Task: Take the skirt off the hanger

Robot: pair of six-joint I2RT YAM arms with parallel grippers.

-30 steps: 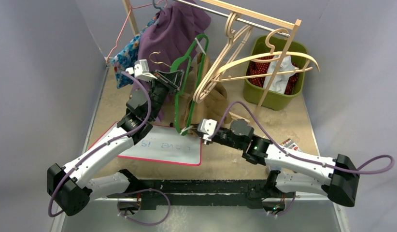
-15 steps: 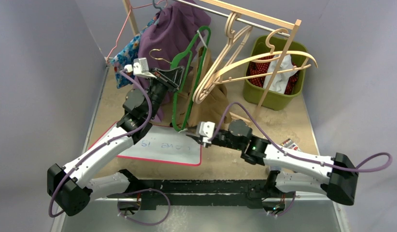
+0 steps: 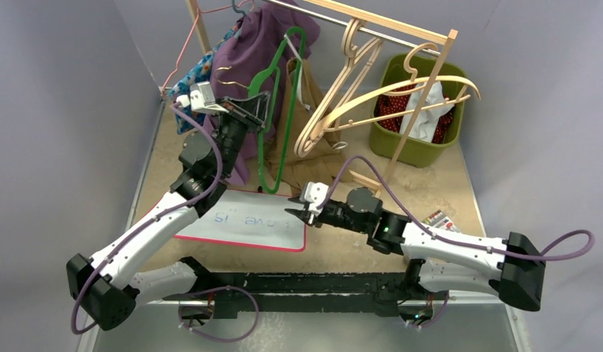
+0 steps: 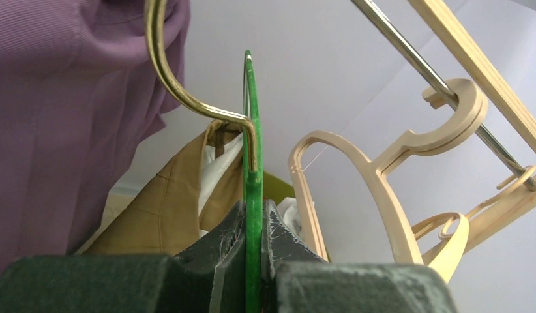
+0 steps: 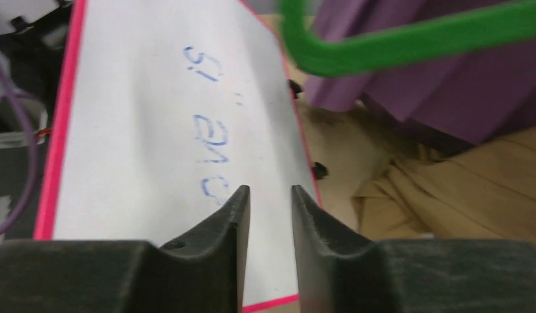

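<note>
A sand-coloured table (image 3: 430,183), walled in on three sides by plain grey panels (image 3: 64,110), fills the frame. At its far edge stands a wooden rack (image 3: 386,26). A purple garment (image 3: 262,37) and a floral cloth (image 3: 192,81) hang at the upper left, and pale wooden hangers (image 3: 401,84) dangle at upper centre. A green bin (image 3: 401,147) holding red and white cloth sits at the upper right. A pink-edged whiteboard (image 3: 247,220) with blue writing lies flat at lower centre.

The left gripper (image 3: 258,110), at upper left, is clamped tight on a green hanger (image 4: 253,195), which hangs tilted before the purple garment. The tan skirt (image 4: 167,208) hangs just behind that hanger at centre frame, its lower folds reaching the table; whether it is attached to the hanger cannot be told. The right gripper (image 5: 270,195) hovers over the whiteboard's right edge, its fingers a narrow gap apart and holding nothing.
</note>
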